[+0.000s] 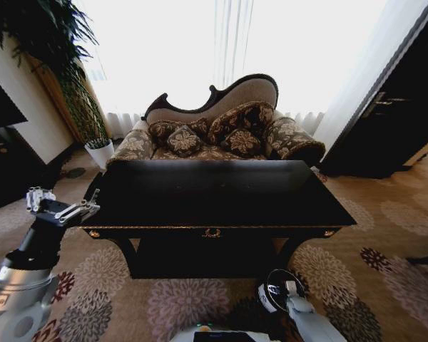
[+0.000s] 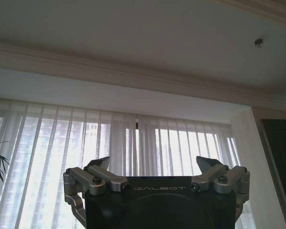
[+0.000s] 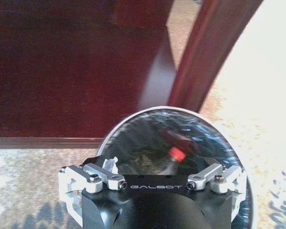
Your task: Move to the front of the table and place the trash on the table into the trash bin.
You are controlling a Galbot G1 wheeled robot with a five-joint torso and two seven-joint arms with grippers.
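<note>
Glossy black and bare of any visible trash, the top of the large rectangular table (image 1: 214, 192) with its dark wood apron and small gold ornament stands squarely before the robot, a patterned sofa (image 1: 217, 128) behind it. The left tool (image 1: 60, 206) is raised beside the table's left end, its fingers spread and empty — the left wrist view looks up past them at the ceiling and white curtains (image 2: 133, 143). The right tool (image 3: 155, 179) hangs low in front of the table, open with nothing between its fingers, directly above the round trash bin (image 3: 133, 121), whose dark, shiny inside already holds crumpled litter and something with a red cap (image 3: 177, 153). Paper wads would be light and soft, easily pinched across the middle; a can is stiffer and slippery, best taken around its sides.
</note>
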